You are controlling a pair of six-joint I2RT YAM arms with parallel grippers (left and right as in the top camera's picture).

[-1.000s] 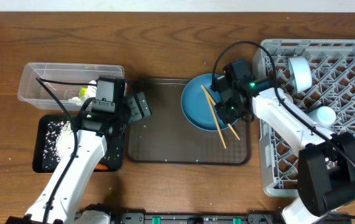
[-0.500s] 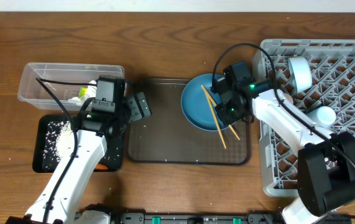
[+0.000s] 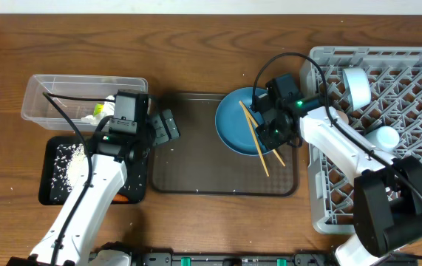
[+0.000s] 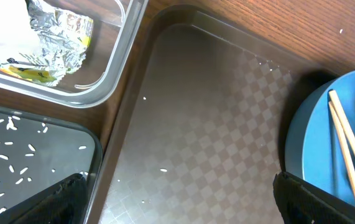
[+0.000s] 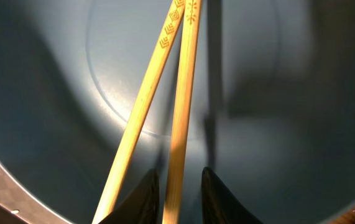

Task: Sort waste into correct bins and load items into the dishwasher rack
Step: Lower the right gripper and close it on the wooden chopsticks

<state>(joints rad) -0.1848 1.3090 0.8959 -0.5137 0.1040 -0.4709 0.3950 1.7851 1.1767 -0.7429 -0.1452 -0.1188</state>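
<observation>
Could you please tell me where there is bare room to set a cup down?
The brown tray is nearly bare between the left tool and blue plate. So is the table behind it. Crowded: the plate, under chopsticks and right tool.

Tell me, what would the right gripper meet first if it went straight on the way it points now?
Probably the chopsticks: one lies between the right gripper's fingers, with the blue plate directly behind. Depth is hard to judge.
</observation>
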